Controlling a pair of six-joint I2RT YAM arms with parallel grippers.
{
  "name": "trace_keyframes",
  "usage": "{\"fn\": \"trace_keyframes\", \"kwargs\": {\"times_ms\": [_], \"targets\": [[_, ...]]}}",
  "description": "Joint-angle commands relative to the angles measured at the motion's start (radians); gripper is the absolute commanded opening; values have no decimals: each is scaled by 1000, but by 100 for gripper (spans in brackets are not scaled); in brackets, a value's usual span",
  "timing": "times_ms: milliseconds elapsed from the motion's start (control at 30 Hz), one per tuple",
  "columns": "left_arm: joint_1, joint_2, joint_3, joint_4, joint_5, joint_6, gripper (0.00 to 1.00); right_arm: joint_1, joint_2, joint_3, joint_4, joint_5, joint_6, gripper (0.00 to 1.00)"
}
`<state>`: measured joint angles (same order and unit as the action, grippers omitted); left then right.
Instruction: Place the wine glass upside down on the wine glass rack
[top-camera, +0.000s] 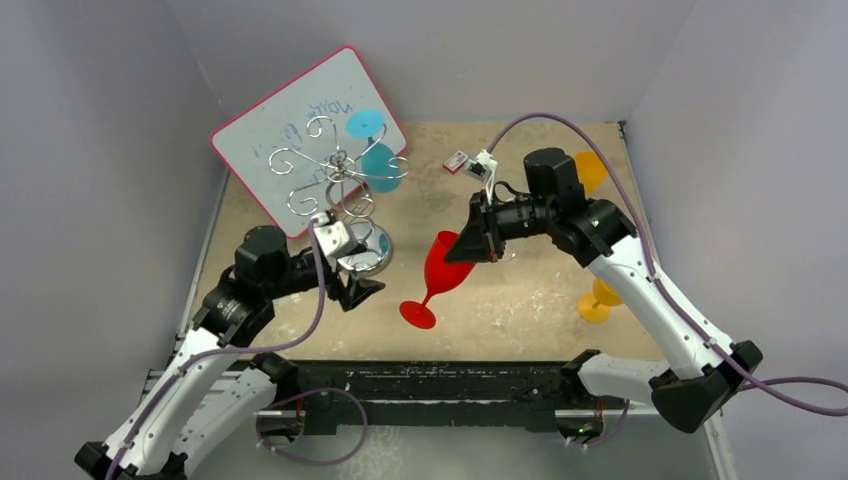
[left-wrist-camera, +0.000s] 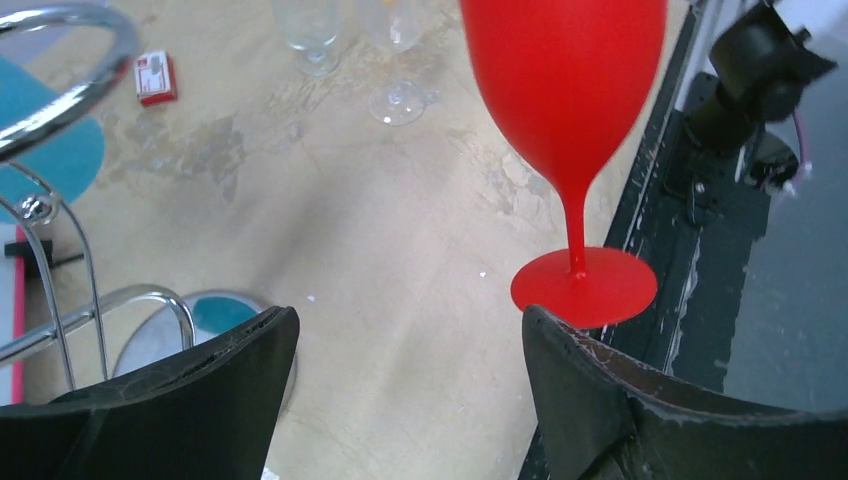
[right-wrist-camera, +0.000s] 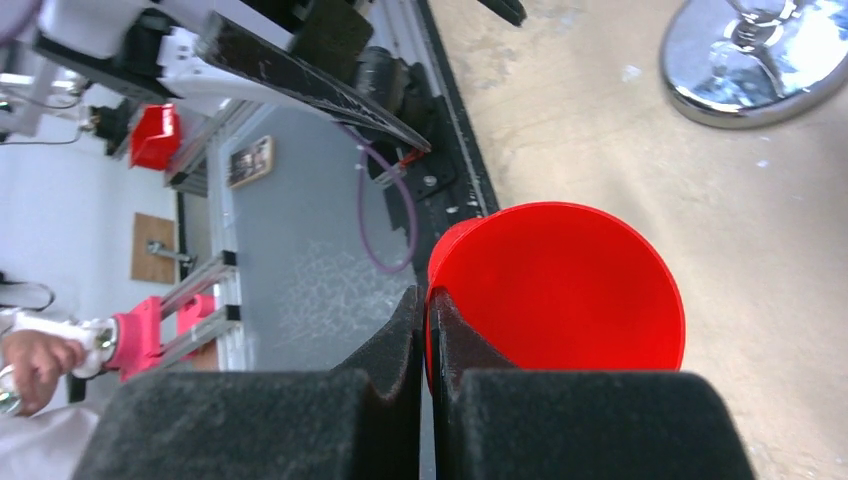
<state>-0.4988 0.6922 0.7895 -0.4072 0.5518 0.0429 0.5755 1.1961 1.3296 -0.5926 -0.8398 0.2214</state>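
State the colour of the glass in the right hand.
Red glass, clearest in the left wrist view.

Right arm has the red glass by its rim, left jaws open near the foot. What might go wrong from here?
1. The right gripper pinches only the thin rim of the red wine glass; it may swing or slip.
2. The open left gripper is near the foot and the wine glass rack; a misaligned close might knock either.

Six glasses (red wine glass (top-camera: 447, 262), one blue (top-camera: 380, 165), two orange (top-camera: 592, 172) (top-camera: 598, 300), two clear), one rack (top-camera: 380, 246), one whiteboard (top-camera: 290, 120).
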Motion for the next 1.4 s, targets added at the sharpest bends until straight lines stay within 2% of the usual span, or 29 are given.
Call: {"fn": "trace_keyframes", "kwargs": {"times_ms": [0,200,367,867,1267,1367], "targets": [[-4,-62,36,-83,149,272,83,-4,-44,53,46,-150,69,0],[-4,-135,62,-153,245,377,83,-6,-73,37,183,-239,196,0],[-4,-167,48,-187,324,419,75,-6,-84,-38,454,-322,400,0],[-4,-113,94,-197,481,492,62,-5,32,-26,569,-323,453,0],[-4,-38,159,-440,503,716,44,-6,82,-40,734,-347,558,0],[-4,-38,166,-469,501,743,35,-5,80,-44,734,-349,555,0]]}}
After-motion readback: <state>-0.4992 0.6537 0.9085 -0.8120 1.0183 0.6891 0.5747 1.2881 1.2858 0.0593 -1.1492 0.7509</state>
